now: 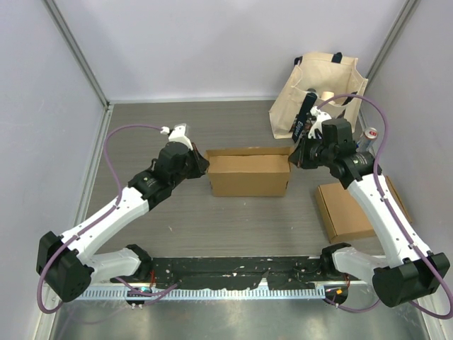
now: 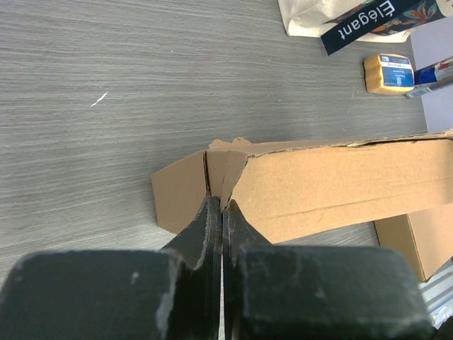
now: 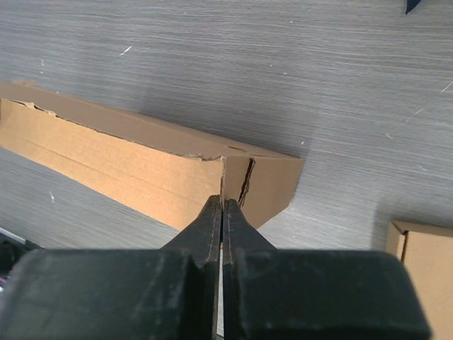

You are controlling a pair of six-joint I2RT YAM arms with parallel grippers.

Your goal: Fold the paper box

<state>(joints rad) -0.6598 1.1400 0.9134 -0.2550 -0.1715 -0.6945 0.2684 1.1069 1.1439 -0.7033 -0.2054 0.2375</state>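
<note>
The brown paper box point(image 1: 248, 177) lies mid-table as a long low carton, its top ragged-edged. My left gripper point(image 1: 204, 164) is at its left end. In the left wrist view the left gripper point(image 2: 222, 202) is shut, with its tips pinching the upright cardboard edge where the end flap meets the box point(image 2: 333, 184). My right gripper point(image 1: 292, 159) is at the right end. Seen from the right wrist, the right gripper point(image 3: 223, 200) is shut on the corner edge of the box point(image 3: 127, 163), beside a slit in the end panel.
A cream canvas bag point(image 1: 318, 92) stands at the back right with a can point(image 1: 369, 134) beside it. A second flat cardboard box point(image 1: 354, 209) lies at the right, under my right arm. A yellow packet point(image 2: 389, 73) lies near the bag. Walls close in on the left, back and right.
</note>
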